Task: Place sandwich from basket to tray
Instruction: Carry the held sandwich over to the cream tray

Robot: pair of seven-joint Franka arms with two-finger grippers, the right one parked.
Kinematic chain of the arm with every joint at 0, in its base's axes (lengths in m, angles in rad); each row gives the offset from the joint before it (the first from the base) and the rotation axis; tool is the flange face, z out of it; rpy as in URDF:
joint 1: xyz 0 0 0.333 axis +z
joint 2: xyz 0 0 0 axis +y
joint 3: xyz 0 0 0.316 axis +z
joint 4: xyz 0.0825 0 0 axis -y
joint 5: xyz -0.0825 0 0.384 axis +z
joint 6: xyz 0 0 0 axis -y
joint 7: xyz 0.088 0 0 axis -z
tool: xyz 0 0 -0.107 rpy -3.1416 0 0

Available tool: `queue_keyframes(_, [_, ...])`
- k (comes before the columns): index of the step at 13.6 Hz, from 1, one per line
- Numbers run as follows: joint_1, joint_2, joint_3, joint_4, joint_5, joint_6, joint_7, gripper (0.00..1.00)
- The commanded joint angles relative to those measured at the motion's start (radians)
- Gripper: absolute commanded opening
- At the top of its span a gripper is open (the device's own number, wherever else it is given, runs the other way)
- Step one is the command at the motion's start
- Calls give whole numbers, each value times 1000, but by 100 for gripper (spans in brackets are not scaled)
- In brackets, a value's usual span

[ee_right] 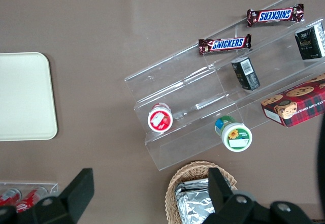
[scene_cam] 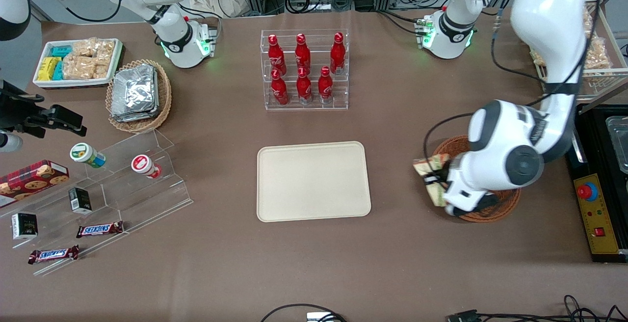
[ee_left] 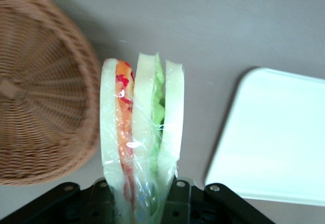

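One wrapped sandwich (ee_left: 142,127) is pinched in the left arm's gripper (ee_left: 144,196), raised beside the basket (ee_left: 40,92) rim (not yet over the tray (scene_cam: 313,180)), and its slick film could let it slide free mid-carry onto the table.

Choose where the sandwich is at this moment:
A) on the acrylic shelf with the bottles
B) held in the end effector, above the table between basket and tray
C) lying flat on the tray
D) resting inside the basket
B: the end effector is shut on the sandwich, which hangs over bare table between the basket and the tray.
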Motion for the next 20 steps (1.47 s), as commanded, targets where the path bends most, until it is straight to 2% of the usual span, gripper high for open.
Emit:
queue_keyframes(1, [-98, 100, 4, 117, 29, 5, 6, 27])
queue_keyframes(5, [-195, 172, 7, 128, 48, 162, -1, 27])
queue_keyframes(12, [-275, 243, 8, 122, 89, 236, -7, 30])
queue_keyframes(13, [-281, 250, 8, 119, 91, 236, -7, 34])
queue_keyframes(16, [-286, 257, 10, 119, 91, 236, -9, 55])
queue_keyframes(18, [-286, 257, 10, 119, 91, 236, -18, 85])
queue_keyframes(20, [-284, 255, 10, 121, 91, 236, -23, 88])
